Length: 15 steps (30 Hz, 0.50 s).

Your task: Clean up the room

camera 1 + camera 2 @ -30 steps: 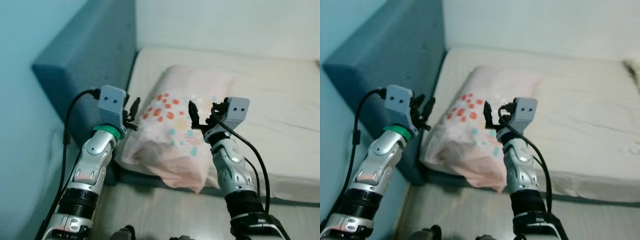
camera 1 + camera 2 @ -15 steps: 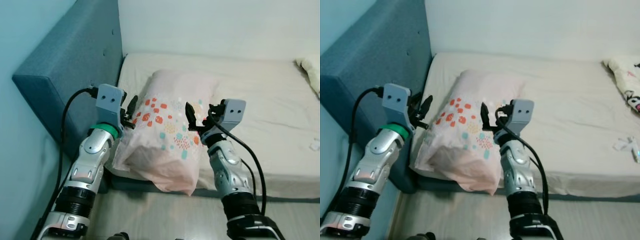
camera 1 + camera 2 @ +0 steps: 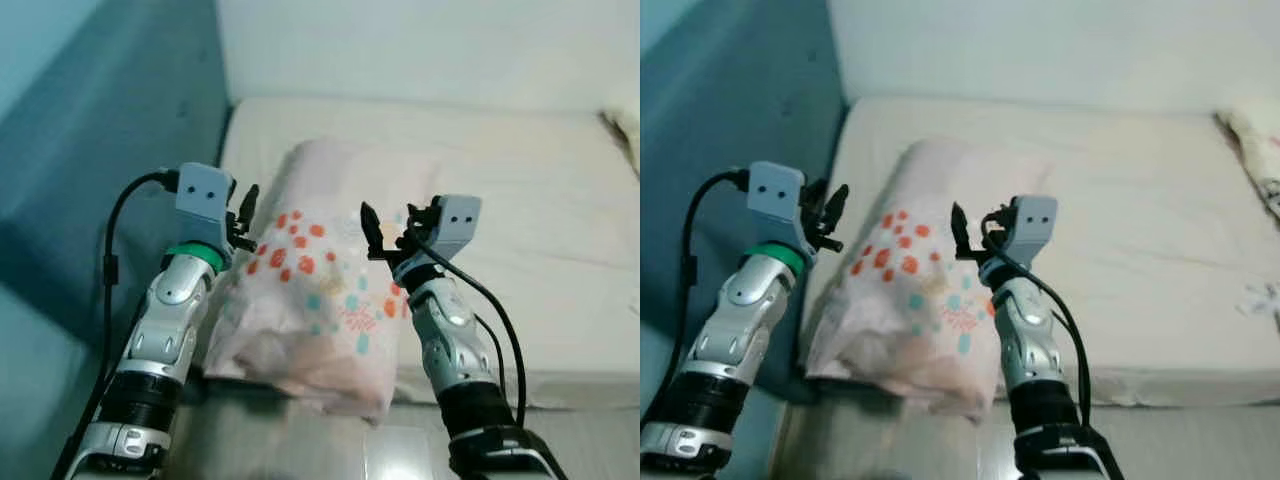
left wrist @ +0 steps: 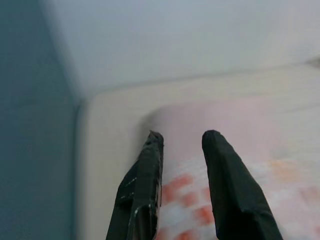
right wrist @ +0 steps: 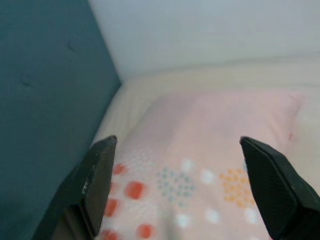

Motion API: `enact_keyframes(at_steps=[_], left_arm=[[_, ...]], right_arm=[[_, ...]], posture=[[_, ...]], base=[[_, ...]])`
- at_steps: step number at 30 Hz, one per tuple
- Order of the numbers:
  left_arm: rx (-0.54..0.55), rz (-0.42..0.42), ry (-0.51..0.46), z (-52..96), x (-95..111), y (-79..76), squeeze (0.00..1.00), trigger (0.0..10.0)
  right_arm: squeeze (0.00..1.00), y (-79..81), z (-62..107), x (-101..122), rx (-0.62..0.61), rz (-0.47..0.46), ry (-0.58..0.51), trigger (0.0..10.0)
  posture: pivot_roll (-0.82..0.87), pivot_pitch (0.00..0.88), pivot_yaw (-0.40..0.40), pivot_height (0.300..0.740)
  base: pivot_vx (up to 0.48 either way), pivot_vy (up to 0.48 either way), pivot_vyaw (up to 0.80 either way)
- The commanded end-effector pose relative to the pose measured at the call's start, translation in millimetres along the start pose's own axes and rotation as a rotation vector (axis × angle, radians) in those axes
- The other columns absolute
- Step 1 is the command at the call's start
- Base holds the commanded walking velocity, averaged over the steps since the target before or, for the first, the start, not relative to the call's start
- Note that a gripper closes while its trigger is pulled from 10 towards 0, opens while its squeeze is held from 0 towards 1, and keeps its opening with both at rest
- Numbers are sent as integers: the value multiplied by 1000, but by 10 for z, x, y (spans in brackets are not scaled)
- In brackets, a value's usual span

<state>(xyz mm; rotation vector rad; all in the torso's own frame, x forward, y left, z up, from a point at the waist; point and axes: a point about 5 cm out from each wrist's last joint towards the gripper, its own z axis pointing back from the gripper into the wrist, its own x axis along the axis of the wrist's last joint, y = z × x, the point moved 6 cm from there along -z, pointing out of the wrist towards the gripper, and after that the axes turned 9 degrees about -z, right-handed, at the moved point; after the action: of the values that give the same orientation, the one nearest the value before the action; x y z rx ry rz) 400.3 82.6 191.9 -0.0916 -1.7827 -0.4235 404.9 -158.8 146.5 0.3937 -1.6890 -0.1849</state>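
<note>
No readable text or labels anywhere. Pillow (image 3: 320, 290): pale pink, printed with red, teal and orange dot clusters, lying on the cream mattress (image 3: 530, 200) by the blue headboard (image 3: 120, 180), its near end hanging over the bed edge. Left gripper (image 3: 246, 212) at the pillow's 9 o'clock, fingers slightly parted, grasping nothing. Right gripper (image 3: 385, 228) at the pillow's right edge, spread wide, empty.

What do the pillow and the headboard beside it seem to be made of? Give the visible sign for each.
Pillow: likely soft woven cloth, matte pink with printed dots; it sags and creases over the mattress edge.
Headboard: apparently upholstered in matte teal fabric; shallow button dimples show in its padded face.
</note>
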Motion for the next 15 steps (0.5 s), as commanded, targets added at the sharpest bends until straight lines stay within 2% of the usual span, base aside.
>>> enact_keyframes(at_steps=[1,3,15], left_arm=[[54,-28,43,78,-128,217,0,10000],[55,-28,49,77,-137,219,0,10000],[56,-28,57,78,-151,228,0,10000]], right_arm=[[0,252,-60,-18,63,-14,-1,10000],[0,251,-59,-18,63,-14,-1,10000],[0,246,-53,-29,59,-17,0,10000]], posture=[[38,55,43,740],[38,55,43,740],[39,61,50,740]], base=[[330,0,0],[330,0,0],[0,0,0]])
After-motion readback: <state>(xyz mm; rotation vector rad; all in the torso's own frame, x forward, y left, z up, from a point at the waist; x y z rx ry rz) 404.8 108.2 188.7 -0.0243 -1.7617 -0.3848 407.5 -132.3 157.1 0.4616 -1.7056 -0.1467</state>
